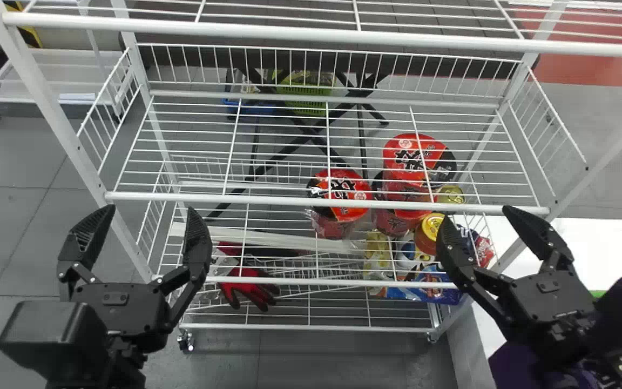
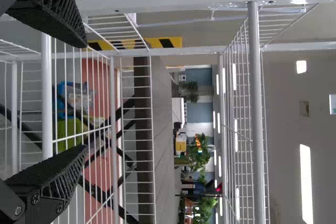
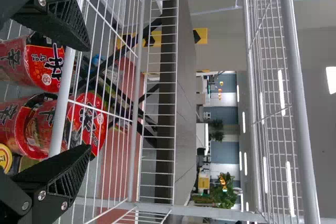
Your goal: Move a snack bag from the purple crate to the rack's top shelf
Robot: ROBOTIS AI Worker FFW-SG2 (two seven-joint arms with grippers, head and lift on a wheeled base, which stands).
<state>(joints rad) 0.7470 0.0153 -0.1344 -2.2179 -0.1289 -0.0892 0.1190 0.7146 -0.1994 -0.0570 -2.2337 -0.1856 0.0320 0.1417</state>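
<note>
Left claw [image 1: 146, 210] and right claw [image 1: 477, 215] both spread with nothing pinched, near the front of the white wire rack [image 1: 289, 201], toward its left and right sides. Snack bags [image 1: 436, 285] lie at the right of a lower shelf, near red noodle cups [image 1: 338, 189]; cannot tell which bag is meant. Purple surface [image 1: 513, 367] at right arm mostly hidden, white counter [image 1: 602, 243] just beside rack.
</note>
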